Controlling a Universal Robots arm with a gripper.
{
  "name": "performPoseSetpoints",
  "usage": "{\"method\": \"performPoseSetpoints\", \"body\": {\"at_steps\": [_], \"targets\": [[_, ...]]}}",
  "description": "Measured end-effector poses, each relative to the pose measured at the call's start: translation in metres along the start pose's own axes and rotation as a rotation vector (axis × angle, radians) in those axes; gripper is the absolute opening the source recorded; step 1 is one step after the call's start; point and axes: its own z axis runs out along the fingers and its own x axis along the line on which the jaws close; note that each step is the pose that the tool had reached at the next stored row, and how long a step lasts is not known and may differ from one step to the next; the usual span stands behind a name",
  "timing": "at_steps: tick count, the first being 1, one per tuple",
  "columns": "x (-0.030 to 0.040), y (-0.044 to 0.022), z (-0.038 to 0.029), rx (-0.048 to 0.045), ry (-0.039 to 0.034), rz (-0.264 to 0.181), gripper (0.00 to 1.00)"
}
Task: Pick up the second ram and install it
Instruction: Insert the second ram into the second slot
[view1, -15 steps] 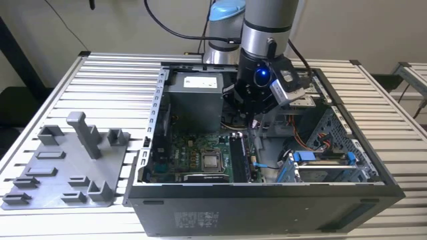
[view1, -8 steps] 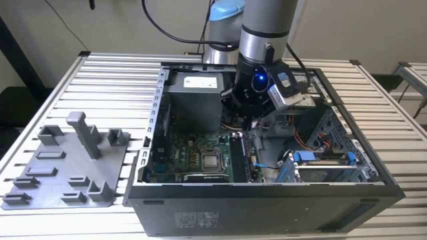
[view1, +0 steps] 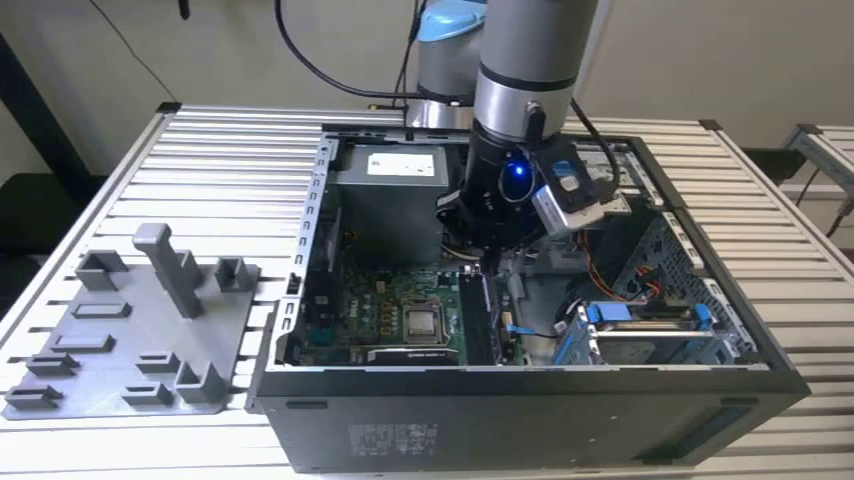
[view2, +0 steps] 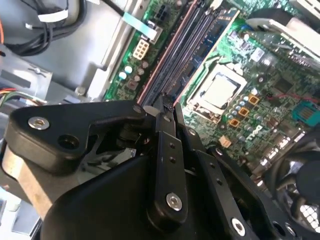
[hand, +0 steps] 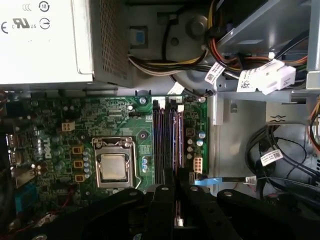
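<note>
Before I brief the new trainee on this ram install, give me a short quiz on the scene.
1. True or false: the tool hangs over the grey tray.
2. Beside the memory slots on the motherboard sits: A a coin, B a square silver chip, C a screwdriver?
3. Fill in: the grey tray lies to the exterior view's ___ of the computer case.
Key: 1 false; 2 B; 3 left.

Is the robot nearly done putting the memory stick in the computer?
Nearly, it seems. Done: the second ram is off the grey tray and inside the computer case. In hand: the end effector looks shut on it, right over the memory slots. Left: full seating; I cannot tell whether it has clicked in.
</note>
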Motion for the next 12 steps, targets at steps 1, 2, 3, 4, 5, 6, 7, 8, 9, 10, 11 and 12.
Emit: {"method": "performPoseSetpoints", "body": {"at_steps": [1, 2, 3, 4, 5, 6, 7, 8, 9, 10, 11, 12], "targets": [[0.0006, -0.0002, 0.0017, 0.0003, 0.0006, -0.001, 0.14], [0.0012, -0.0004, 0.0035, 0.0002, 0.0011, -0.002, 0.14], [0.0018, -0.0006, 0.0052, 0.0002, 0.0012, -0.003, 0.14], [0.0024, -0.0006, 0.0070, 0.0002, 0.0012, -0.006, 0.14], [0.0032, -0.0007, 0.0088, 0.0000, 0.0011, -0.008, 0.14], [0.0039, -0.0007, 0.0107, 0.0000, 0.0009, -0.011, 0.14], [0.0048, -0.0007, 0.0125, -0.0002, 0.0007, -0.016, 0.14], [0.0054, -0.0007, 0.0140, -0.0003, 0.0006, -0.023, 0.14], [0.0062, -0.0007, 0.0156, -0.0004, 0.0003, -0.031, 0.14], [0.0066, -0.0007, 0.0172, -0.0006, 0.0002, -0.037, 0.14], [0.0066, -0.0006, 0.0188, -0.0008, 0.0009, -0.040, 0.14], [0.0066, -0.0006, 0.0204, -0.0006, 0.0013, -0.040, 0.14]]}}
